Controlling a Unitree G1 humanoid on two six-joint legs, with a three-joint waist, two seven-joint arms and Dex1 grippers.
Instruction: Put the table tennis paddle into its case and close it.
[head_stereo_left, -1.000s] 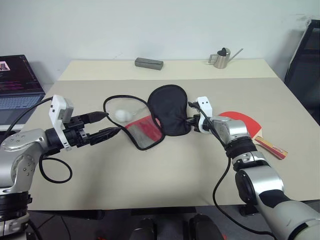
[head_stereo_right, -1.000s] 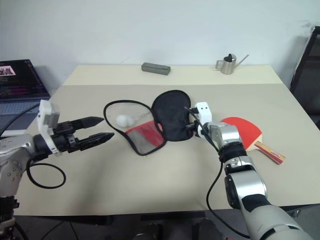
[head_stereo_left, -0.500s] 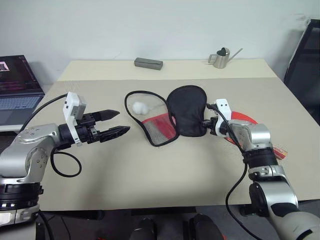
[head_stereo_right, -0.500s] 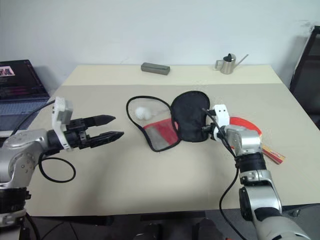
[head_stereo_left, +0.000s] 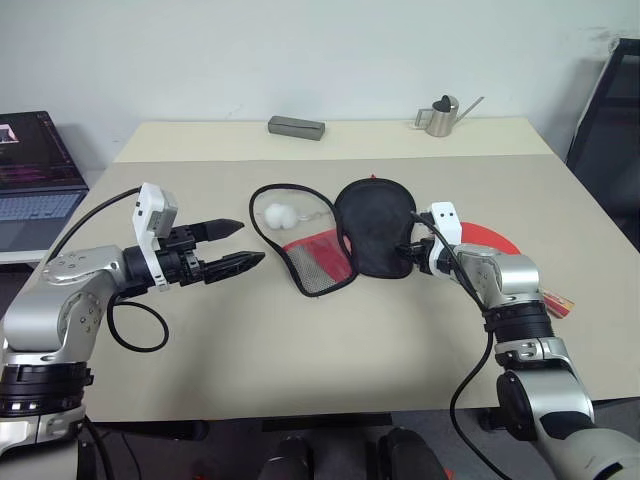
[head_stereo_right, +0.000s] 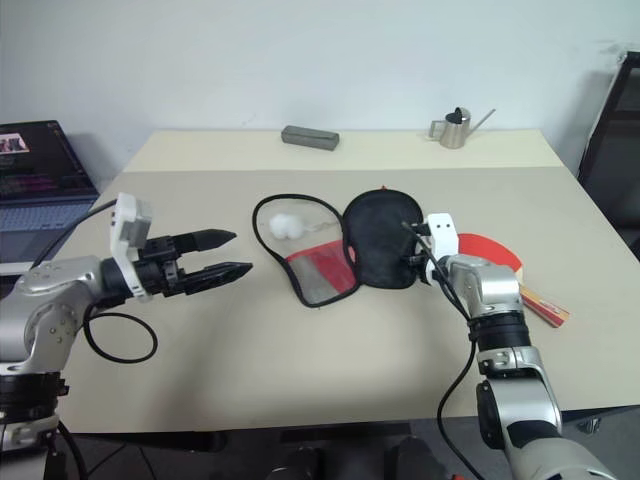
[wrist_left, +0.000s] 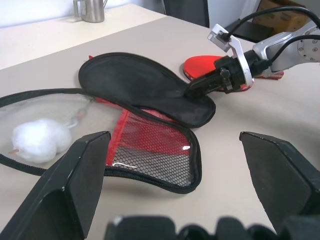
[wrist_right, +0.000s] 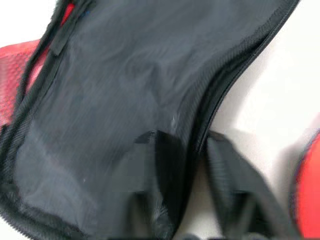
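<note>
The case (head_stereo_left: 375, 225) lies unzipped at mid-table. Its black flap lies open beside the red mesh side (head_stereo_left: 318, 262), and a white ball (head_stereo_left: 283, 213) rests inside its zipper loop. My right gripper (head_stereo_left: 403, 250) is at the black flap's right edge. In the right wrist view its fingers (wrist_right: 150, 170) stand parted, one over the fabric and one beside the zipper edge. The table tennis paddle (head_stereo_left: 492, 238) lies flat just right of the case, partly behind my right arm, and its handle (head_stereo_right: 545, 305) points toward the table's right side. My left gripper (head_stereo_left: 250, 241) hovers open to the left of the case and holds nothing.
A grey box (head_stereo_left: 297, 126) and a metal watering can (head_stereo_left: 440, 115) stand at the table's far edge. A laptop (head_stereo_left: 35, 170) sits off the table's left side. A black chair (head_stereo_left: 610, 120) is at the right. The table's front half is bare.
My right gripper dragged the case's black flap to the right, toward the paddle, and the whole case followed. Its fingers have since parted. The left gripper stayed open.
</note>
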